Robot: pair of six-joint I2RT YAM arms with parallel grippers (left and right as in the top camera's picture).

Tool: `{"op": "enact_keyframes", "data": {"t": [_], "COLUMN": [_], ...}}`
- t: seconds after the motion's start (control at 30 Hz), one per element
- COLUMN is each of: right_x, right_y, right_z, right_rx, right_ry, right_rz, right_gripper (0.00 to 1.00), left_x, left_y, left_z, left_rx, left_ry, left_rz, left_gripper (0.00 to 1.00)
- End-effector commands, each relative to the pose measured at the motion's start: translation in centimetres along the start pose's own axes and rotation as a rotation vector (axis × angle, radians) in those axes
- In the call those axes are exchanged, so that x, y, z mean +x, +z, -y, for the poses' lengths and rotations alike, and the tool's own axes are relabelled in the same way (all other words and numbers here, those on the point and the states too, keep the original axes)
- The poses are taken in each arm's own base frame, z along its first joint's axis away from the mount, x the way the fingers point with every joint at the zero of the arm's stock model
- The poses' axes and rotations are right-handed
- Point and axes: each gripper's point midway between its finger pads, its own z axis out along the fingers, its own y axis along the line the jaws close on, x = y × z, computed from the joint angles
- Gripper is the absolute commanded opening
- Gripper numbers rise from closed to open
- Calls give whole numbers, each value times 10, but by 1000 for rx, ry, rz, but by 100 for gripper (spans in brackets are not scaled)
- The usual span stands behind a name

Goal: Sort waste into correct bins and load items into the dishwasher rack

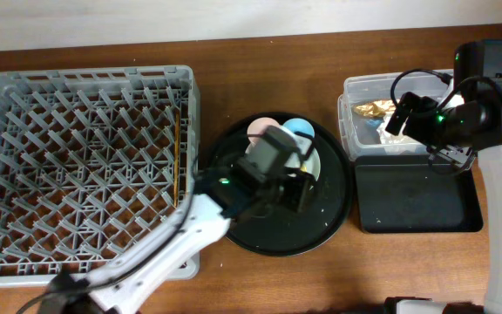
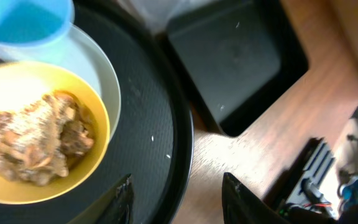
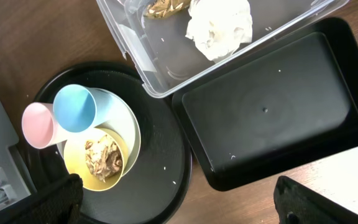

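The yellow bowl (image 2: 5, 87) holds the brown food scraps (image 2: 39, 140) and sits on the pale plate (image 2: 95, 68) beside the blue cup (image 3: 74, 109) and pink cup (image 3: 37, 124). My left gripper (image 2: 178, 199) is half-closed and empty, hovering over the round tray's right rim next to the bowl. The white napkin (image 3: 219, 28) and gold wrapper (image 3: 163, 6) lie in the clear tub (image 3: 166, 68). My right gripper (image 3: 179, 205) is open and empty, high over the tub (image 1: 356, 87). The black rectangular tray (image 1: 417, 201) holds nothing. The chopsticks (image 1: 178, 157) lie in the grey rack (image 1: 85, 166).
The round black serving tray (image 1: 329, 218) sits between the rack and the bins. Bare wooden table shows in front of the black rectangular tray and behind the round tray. The left arm reaches in from the front edge.
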Motion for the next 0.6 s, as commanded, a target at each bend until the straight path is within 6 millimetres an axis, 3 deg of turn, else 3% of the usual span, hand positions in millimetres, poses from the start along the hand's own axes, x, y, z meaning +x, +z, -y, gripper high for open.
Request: {"op": "enact_keyframes", "data": {"t": [0.0, 0.07, 0.13, 0.17, 0.23, 0.37, 0.47, 0.57], "right_x": [-2, -2, -2, -2, -2, -2, -2, -2], "right_y": [-1, -1, -1, -1, -1, -1, -1, -1], "right_z": [0, -1, -1, -1, -1, -1, -1, 0], "right_rx": [-3, -3, -3, -3, -3, -3, -3, -3], "right_ry": [-2, -2, -2, -2, -2, -2, -2, -2], "right_rz": [4, 4, 4, 4, 4, 4, 4, 4], "right_gripper": [99, 99, 99, 99, 99, 99, 99, 99], "left_x": [-27, -36, -38, -33, -20, 0, 7, 8], "left_y": [1, 6, 20, 30, 46, 81, 98, 105], "left_z": [-6, -6, -17, -34, -50, -50, -49, -63], "left_rx": [-126, -158, -232, -317, -369, -356, -358, -438], "left_ry": [-27, -2, 15, 19, 14, 21, 39, 58], "left_rz": [5, -34, -48, -64, -114, -177, -187, -176], "left_gripper": [44, 44, 27, 22, 22, 23, 26, 28]}}
